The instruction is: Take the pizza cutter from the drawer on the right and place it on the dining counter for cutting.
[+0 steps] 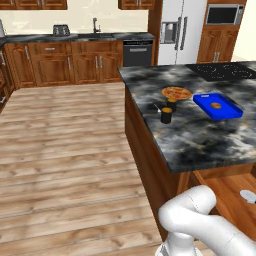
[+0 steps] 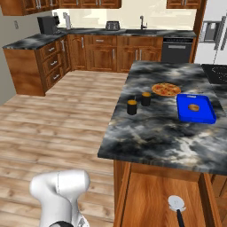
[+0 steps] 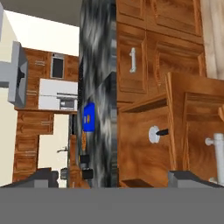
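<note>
The drawer (image 2: 155,195) stands pulled open under the near end of the dining counter (image 2: 164,128). In it lies the pizza cutter (image 2: 178,204), silver wheel toward the counter and black handle toward me. It also appears in the left base view as a pale wheel (image 1: 248,196) at the right edge. In the rolled hand view the pizza cutter (image 3: 155,134) lies on the drawer (image 3: 140,148) floor, well ahead of my gripper (image 3: 113,180). The gripper is open, with its fingertips (image 3: 183,177) wide apart and nothing between them.
On the counter top sit a round orange pizza (image 2: 166,89), a blue tray (image 2: 195,108) and two dark shakers (image 2: 132,107). The drawer's silver bar handle (image 3: 217,151) is on its front panel. My arm's white elbow (image 1: 197,217) rises beside the island. Wooden floor lies to the left.
</note>
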### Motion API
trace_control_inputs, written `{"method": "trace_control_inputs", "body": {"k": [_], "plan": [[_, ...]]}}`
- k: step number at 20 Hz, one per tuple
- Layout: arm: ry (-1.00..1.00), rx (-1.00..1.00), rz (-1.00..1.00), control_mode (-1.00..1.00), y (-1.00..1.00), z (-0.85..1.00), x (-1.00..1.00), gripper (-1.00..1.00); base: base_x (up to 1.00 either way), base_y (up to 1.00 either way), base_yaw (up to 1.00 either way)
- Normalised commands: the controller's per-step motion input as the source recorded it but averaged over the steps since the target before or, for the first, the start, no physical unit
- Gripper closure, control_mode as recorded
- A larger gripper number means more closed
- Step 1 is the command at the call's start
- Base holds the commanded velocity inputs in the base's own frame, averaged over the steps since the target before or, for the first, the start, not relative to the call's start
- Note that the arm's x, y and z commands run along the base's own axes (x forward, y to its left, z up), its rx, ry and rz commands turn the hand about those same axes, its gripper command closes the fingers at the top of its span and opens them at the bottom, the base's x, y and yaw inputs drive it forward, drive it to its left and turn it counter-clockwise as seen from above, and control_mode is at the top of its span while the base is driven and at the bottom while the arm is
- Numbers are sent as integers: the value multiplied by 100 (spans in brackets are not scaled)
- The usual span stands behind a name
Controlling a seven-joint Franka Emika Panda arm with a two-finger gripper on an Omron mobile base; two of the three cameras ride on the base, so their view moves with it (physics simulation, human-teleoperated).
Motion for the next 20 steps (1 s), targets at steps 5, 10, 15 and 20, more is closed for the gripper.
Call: {"method": "trace_control_inputs", "body": {"k": [5,10,15,20], "plan": [[0,-7,8,-100,85,10,20,-100,0,0,0],[0,-3,5,-100,58,33,40,-100,0,0,0],[0,0,2,-100,38,55,42,-100,0,0,0],[0,-1,0,-100,44,46,50,-100,0,0,0]]}}
